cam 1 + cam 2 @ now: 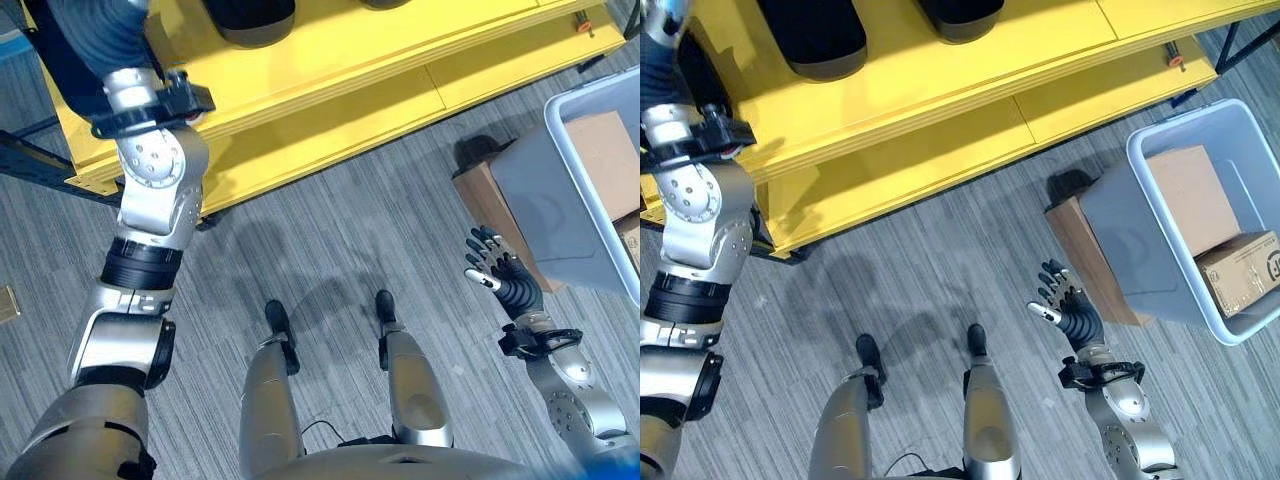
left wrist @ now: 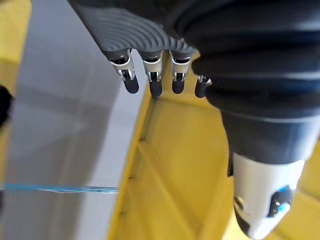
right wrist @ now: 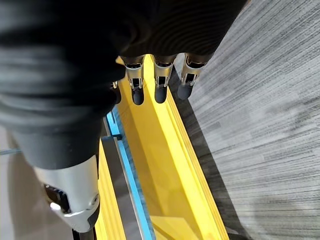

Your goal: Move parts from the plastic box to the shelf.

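Your right hand (image 1: 1065, 300): fingers relaxed, empty, just beside grey box (image 1: 1160, 262). Cardboard parts (image 1: 1185, 195) lie inside at two o'clock from it (nearer arm). Left hand (image 2: 155, 75) up by yellow shelf (image 1: 330, 70), fingers straight, empty.

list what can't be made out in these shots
- Plastic box: its far corner is cut off by the right eye view's edge, and the cardboard boxes inside cover the bottom.
- Dark items on the yellow shelf: cropped by the top edge.
- Left robot hand: the wrist cover hides its palm.
- Right robot hand: holds nothing visible.
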